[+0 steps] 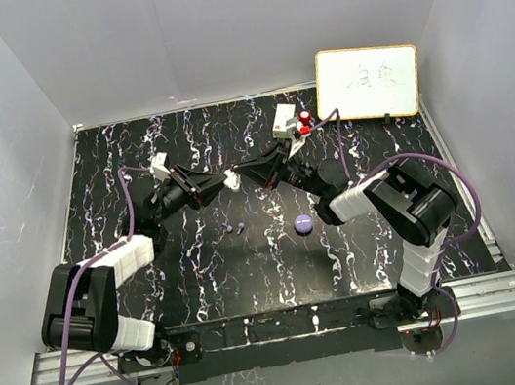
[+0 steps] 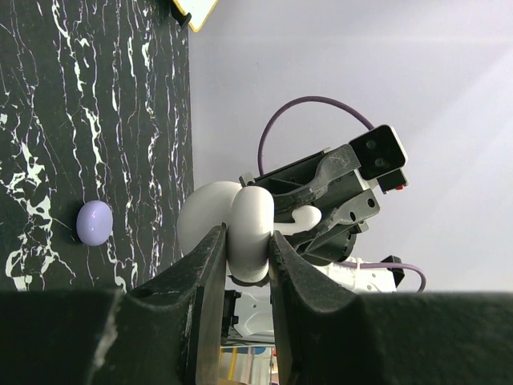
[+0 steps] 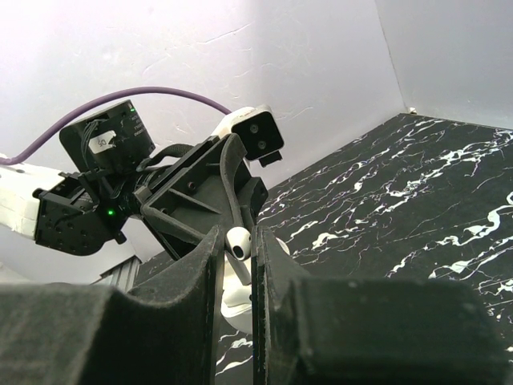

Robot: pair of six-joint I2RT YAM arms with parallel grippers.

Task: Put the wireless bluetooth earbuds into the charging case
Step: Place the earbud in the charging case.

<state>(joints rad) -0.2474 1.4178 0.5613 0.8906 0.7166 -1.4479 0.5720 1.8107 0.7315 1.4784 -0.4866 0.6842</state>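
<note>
- Left gripper (image 2: 247, 241) clamped narrow on white charging case (image 2: 250, 228). The case is open, two round lobes showing, and held in the air.
- Right gripper (image 3: 235, 237) pinched narrow on white earbud (image 3: 238, 242), tip to tip with the left gripper.
- In the left wrist view the earbud's stem is right at the case's lobe. Cannot tell if it touches or is seated.
- Both grippers meet above the table (image 1: 253, 282), beyond and left of the purple case (image 1: 304, 224).
- Purple case lies closed on the table, apart from both arms.
- Two purple earbuds (image 1: 235, 227) lie loose on the table left of the purple case, near it, roughly under the meeting grippers.
- Red knob (image 1: 305, 123) well beyond the purple case, at the far edge.
- Whiteboard (image 1: 368, 82) beyond and right of the purple case, leaning at the back corner. Its writing is unreadable.
</note>
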